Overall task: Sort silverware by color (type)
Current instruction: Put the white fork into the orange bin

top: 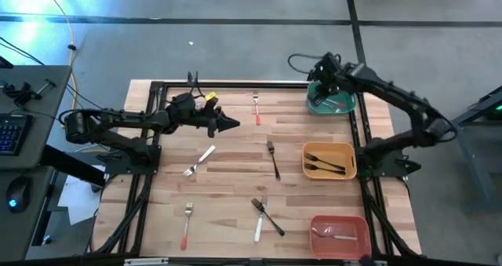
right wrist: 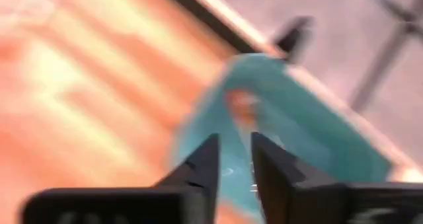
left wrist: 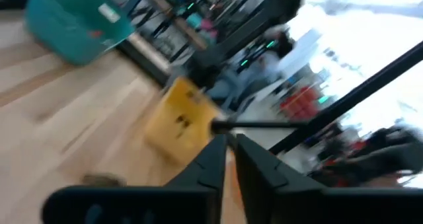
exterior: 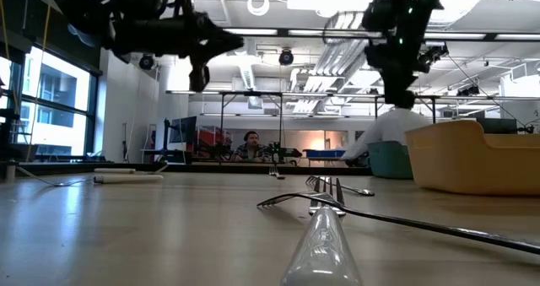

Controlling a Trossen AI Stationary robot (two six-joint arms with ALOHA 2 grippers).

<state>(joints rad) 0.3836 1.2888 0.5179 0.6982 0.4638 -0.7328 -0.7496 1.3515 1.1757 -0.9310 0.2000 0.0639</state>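
Silverware lies loose on the wooden table: a red-handled fork [top: 256, 109] at the far side, a white-handled piece [top: 199, 162], a black fork [top: 272, 159], another red-handled fork [top: 187, 225], and a white one crossed with a black one [top: 263, 217] near the front. My left gripper [top: 235, 125] hangs level above the table, left of the far red-handled fork, pointing toward the table's right. It is shut and empty [left wrist: 229, 145]. My right gripper [top: 323, 88] is above the teal bin [top: 336, 103], slanting down. It is open with nothing between its fingers [right wrist: 234, 141].
A yellow bin [top: 329, 147] holding black forks stands at the right edge. A red bin [top: 339, 236] with a utensil is at the front right. A black metal frame [top: 235, 84] borders the table. A person sits in the room beyond [exterior: 251, 143].
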